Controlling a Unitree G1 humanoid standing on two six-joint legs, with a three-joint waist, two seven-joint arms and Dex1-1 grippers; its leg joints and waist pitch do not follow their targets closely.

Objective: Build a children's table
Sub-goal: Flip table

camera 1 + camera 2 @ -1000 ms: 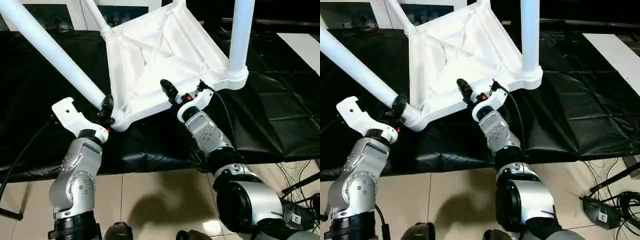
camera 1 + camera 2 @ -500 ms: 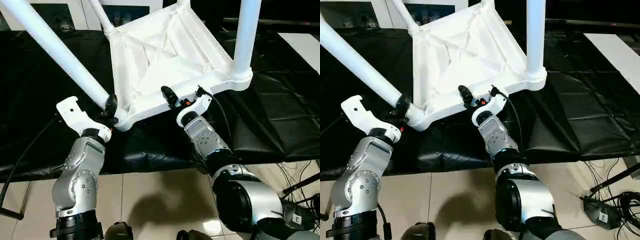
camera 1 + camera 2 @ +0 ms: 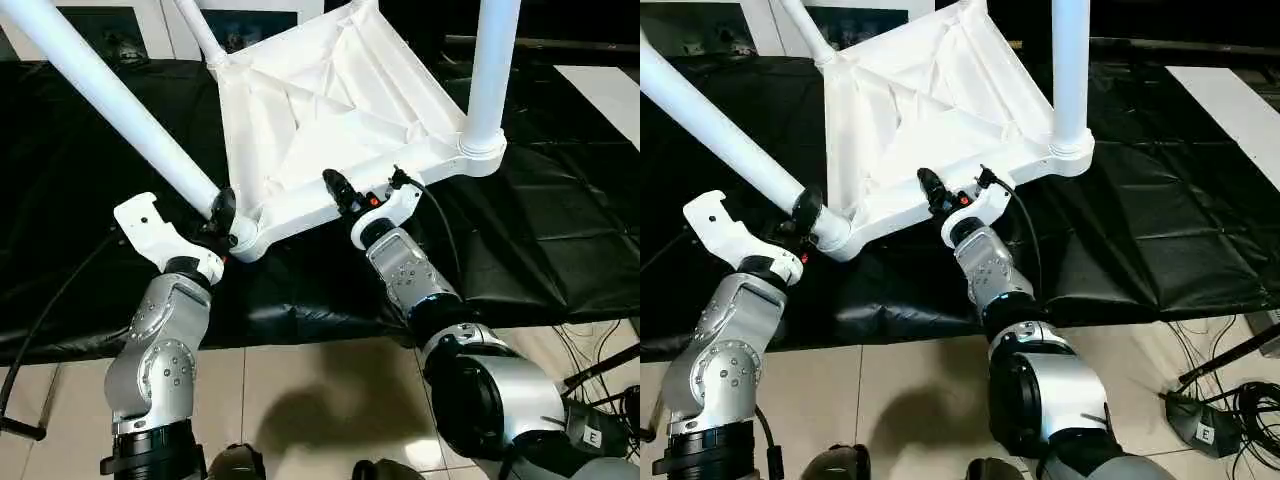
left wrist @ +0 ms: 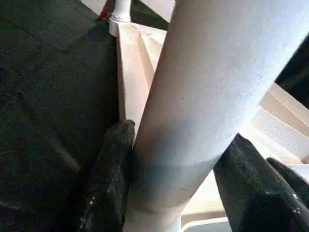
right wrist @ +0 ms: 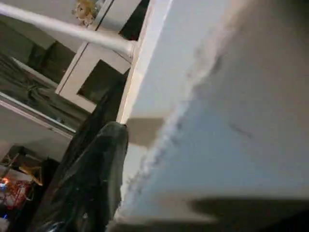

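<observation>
The children's table lies upside down and tilted on the black cover, its ribbed tabletop [image 3: 330,110] facing me. A long white leg [image 3: 110,95] slants up to the left from the near corner socket. My left gripper [image 3: 222,212] is shut on this leg just above the socket, and its fingers [image 4: 108,169] press both sides of the tube [image 4: 207,96]. A second leg [image 3: 490,70] stands upright at the right corner. A third leg [image 3: 200,35] rises at the back. My right gripper [image 3: 345,195] is shut on the tabletop's near rim [image 5: 231,121], one finger [image 5: 91,179] lying against it.
A black cover [image 3: 560,200] spreads over the low work surface under the table. Tiled floor lies in front, with cables [image 3: 600,360] at the right. White furniture stands behind at the back left [image 3: 155,25].
My right gripper has closed from wide open onto the tabletop's near rim. The tabletop has shifted slightly to the right. The left gripper keeps its hold on the leg.
</observation>
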